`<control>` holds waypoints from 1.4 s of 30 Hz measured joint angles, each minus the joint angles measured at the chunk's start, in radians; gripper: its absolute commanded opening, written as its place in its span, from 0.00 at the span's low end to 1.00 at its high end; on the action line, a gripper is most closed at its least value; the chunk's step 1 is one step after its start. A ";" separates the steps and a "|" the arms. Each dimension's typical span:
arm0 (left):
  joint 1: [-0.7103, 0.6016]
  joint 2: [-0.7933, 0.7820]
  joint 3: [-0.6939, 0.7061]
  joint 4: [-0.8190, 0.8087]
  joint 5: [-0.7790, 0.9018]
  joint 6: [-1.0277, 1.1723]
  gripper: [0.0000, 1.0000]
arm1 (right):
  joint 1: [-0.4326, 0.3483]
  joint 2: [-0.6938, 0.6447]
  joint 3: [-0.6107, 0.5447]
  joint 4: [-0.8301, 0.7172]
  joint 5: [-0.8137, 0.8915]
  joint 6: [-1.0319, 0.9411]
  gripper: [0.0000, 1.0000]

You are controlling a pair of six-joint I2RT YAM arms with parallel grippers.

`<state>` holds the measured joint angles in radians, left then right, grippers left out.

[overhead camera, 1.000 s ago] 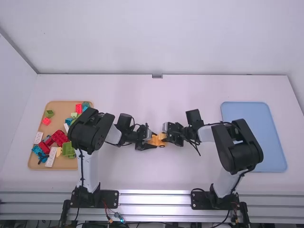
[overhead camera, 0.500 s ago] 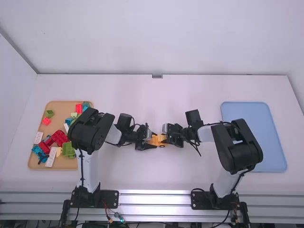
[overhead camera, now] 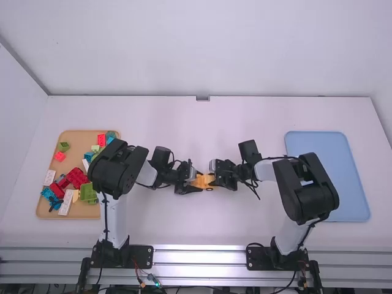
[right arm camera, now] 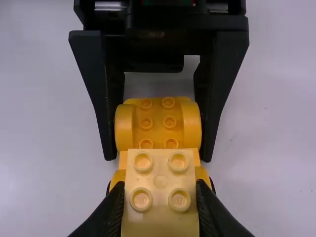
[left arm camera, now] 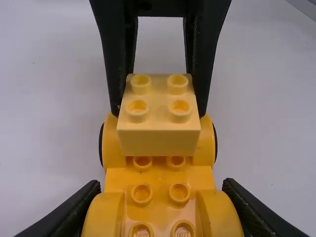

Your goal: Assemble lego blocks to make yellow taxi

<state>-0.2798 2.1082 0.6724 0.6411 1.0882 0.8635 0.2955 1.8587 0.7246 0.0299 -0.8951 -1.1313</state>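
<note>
Counter: white, carrying two trays and the part-built car.
Task's thing: the orange-yellow car base, between the two end effectors, around the middle of the counter, a little toward the near edge. It has studs along its top, rounded fenders and a dark wheel at its side.
Pale yellow block: four studs, upright, over the car base at the right arm's side. I cannot tell whether it is pressed fully home.
Left end effector: closed on the car base; in its own wrist view the left end effector has one finger on each side of the rounded fenders.
Right end effector: closed on the pale yellow block; in its own wrist view the right end effector pinches the block from both sides.
Tan tray: near the counter's left edge, partly behind the left arm, with red blocks, green blocks, white blocks and blue pieces, most toward its near half.
Blue tray: near the counter's right edge, partly behind the right arm.
</note>
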 measured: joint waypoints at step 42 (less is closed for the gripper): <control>-0.003 0.000 0.000 0.000 -0.001 0.000 0.37 | -0.076 -0.013 0.108 -0.272 -0.071 -0.104 0.00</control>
<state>-0.2825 2.1082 0.6724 0.6415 1.0870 0.8639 0.2199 1.8462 0.8322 -0.2417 -0.9665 -1.2354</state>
